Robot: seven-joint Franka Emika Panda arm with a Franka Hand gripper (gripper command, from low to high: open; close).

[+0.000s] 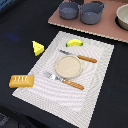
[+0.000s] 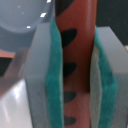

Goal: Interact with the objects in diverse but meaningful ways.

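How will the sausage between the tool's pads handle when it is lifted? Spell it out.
The sausage looks smooth, so it may slip lengthwise along the teal pads. It shows no bend or dent where the tool squeezes it, so it is probably stiff. Its long body seems rounded and would likely roll if laid on its side.

Reddish sausage (image 2: 77, 65), seemingly dark-spotted

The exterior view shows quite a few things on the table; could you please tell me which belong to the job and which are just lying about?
Job:
cheese wedge
banana
striped bun
sausage, between the gripper pads

Lying about:
fork
knife
plate
placemat
grey pots
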